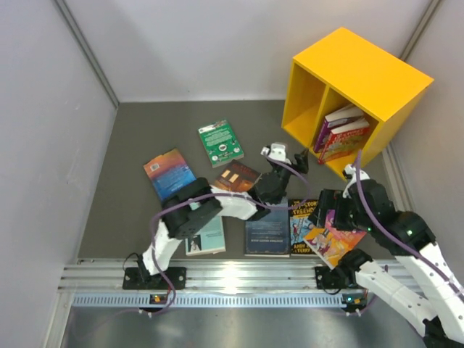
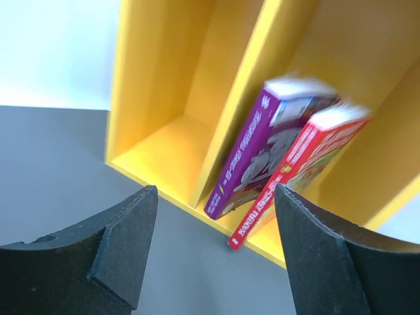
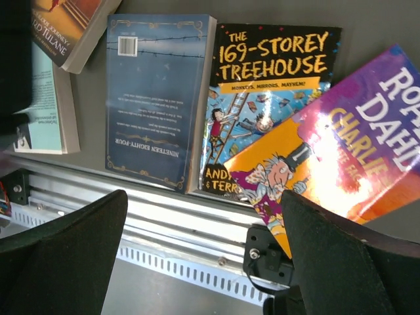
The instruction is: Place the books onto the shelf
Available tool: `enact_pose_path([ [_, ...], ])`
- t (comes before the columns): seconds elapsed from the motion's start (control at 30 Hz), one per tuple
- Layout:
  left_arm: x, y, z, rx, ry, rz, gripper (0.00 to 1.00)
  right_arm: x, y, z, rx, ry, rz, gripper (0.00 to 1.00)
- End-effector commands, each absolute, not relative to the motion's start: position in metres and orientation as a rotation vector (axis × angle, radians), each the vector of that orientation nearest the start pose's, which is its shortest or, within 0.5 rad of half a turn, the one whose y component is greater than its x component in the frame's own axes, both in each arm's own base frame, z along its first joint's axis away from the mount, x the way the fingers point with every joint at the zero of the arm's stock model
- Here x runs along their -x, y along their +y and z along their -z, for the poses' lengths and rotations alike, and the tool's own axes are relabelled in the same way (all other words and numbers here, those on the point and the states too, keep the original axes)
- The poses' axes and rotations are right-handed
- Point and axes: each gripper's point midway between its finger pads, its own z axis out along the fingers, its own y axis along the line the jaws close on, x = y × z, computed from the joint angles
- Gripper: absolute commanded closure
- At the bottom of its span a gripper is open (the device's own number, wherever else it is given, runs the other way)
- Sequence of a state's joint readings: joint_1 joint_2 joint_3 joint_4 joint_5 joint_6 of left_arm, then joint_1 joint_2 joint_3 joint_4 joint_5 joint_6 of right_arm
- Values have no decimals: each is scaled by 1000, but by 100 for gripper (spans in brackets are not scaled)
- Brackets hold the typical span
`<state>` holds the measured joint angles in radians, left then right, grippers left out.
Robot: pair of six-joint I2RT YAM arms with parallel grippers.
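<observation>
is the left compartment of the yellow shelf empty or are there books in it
Empty: the left compartment shows only bare yellow floor and walls. The purple book and red book lean in the right one.

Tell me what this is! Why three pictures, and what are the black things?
These are two robot arms bolted to a table. Each ends in a gripper with two black fingers. One picture looks down from above; the other two come from small cameras on the wrists, so the black shapes are fingers up close. The left gripper is open, facing a yellow shelf with a purple book and a red book in its right half. The right gripper is open too, above a Treehouse book and a Roald Dahl book. More books lie flat on the table. Nothing is held.
</observation>
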<state>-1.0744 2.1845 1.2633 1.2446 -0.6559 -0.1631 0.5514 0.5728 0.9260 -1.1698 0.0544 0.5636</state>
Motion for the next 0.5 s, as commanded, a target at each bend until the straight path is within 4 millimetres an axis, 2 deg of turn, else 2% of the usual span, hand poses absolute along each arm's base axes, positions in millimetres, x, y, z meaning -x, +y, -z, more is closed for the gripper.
enact_pose_path([
  [0.0, -349, -430, -271, 70, 1336, 708, 22, -154, 119, -199, -49, 2374, -560, 0],
  [0.03, -347, -419, -234, -3, 1482, 600, 21, -157, 122, -196, -54, 2383, -557, 0],
  [0.07, -344, -398, -225, -19, 1603, 537, 20, -166, 127, -195, -59, 2382, -562, 0],
  [0.1, -336, -390, -215, -43, 1684, 506, 20, -167, 134, -195, -47, 2387, -592, 0],
  [0.13, -339, -375, -214, 12, 1739, 508, 20, -171, 137, -195, -44, 2388, -600, 0],
  [0.17, -334, -363, -228, 13, 1752, 521, 20, -176, 141, -193, -44, 2399, -600, 0],
  [0.23, -329, -334, -211, -56, 1841, 428, 18, -185, 150, -198, -43, 2372, -636, 0],
  [0.27, -327, -322, -218, -64, 1852, 418, 17, -189, 154, -196, -43, 2380, -642, 0],
  [0.3, -324, -322, -217, -120, 1886, 448, 12, -191, 159, -196, -40, 2380, -669, 0],
  [0.33, -336, -306, -215, -127, 1918, 440, 3, -193, 163, -194, -41, 2386, -686, 0],
  [0.37, -333, -290, -199, -159, 2012, 389, 1, -199, 171, -194, -36, 2381, -712, 0],
  [0.4, -334, -288, -201, -181, 2043, 431, 1, -199, 178, -191, -39, 2392, -753, 0],
  [0.43, -347, -266, -197, -162, 2072, 397, 1, -207, 187, -195, -33, 2360, -799, 0],
  [0.47, -349, -254, -190, -152, 2110, 379, 1, -210, 195, -190, -28, 2376, -825, 0],
])
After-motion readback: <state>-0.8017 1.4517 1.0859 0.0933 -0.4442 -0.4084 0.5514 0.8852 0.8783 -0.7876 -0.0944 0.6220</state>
